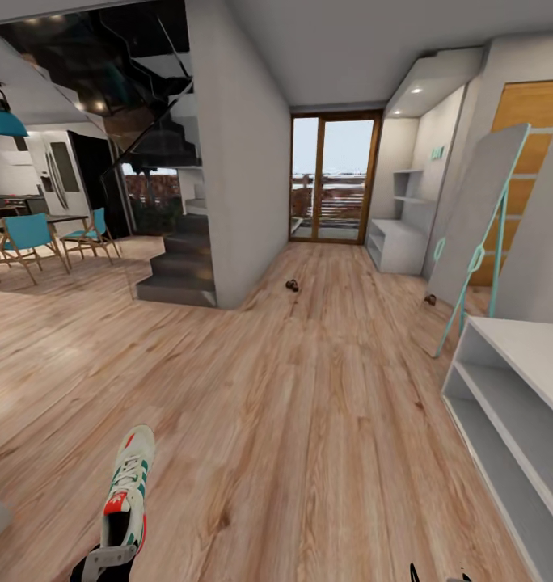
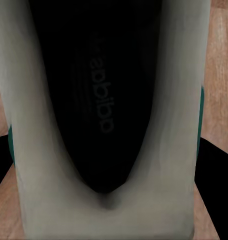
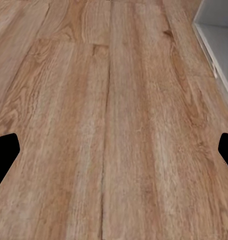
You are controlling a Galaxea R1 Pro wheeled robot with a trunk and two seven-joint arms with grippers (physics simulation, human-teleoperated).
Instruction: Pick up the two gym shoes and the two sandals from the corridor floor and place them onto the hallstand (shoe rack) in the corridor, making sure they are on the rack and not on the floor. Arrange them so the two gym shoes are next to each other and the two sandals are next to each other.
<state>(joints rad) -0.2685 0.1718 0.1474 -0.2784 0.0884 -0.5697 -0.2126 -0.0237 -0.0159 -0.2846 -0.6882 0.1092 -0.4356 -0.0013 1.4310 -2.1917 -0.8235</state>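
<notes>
Between the left gripper's [image 1: 107, 558] closed-in jaws sits a gym shoe [image 1: 127, 493], heel gripped, toe pointing away. Right gripper [image 3: 114, 150] hangs spread wide over the floor [image 3: 109, 100] near the rack [image 1: 511, 404]. Farther off lie two sandals [image 1: 292, 285].

My left gripper [image 1: 107, 558] has a grey bracket on black housing (my fingertips [image 3: 6, 150] render plain black).

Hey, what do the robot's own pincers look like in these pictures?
Little shows: the left pincer is black with a light grey finger plate. The right pincer shows as thin black pointed tips; in its wrist view its fingertips are plain black blunt shapes. No cables or markings visible.
</notes>
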